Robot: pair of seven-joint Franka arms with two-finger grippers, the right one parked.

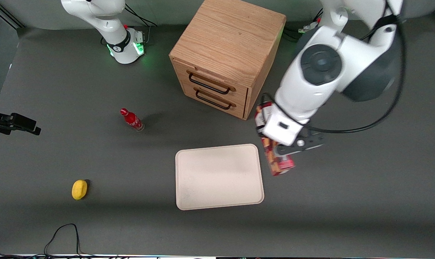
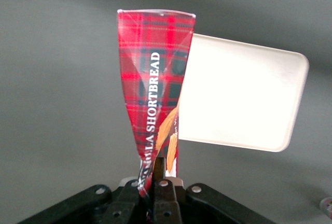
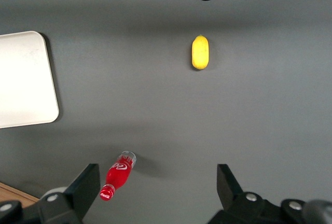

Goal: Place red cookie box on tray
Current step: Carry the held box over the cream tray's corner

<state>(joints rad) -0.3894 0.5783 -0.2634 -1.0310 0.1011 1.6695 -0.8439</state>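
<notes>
Front view: gripper (image 1: 275, 145) jaws clamped on red cookie box (image 1: 279, 163), just beside bare tray (image 1: 219, 176).

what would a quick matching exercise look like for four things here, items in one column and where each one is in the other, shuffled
Column one:
1. red cookie box
2. tray
3. small red bottle
4. yellow lemon-like fruit

Column two:
A. bare, flat on the table, nearer the front camera than the wooden drawer cabinet
B. held in the claw, beside the tray's edge
C. nearest the front camera, toward the parked arm's end
D. on the table between the fruit and the cabinet

Pairs: 1-B, 2-A, 3-D, 4-C
</notes>
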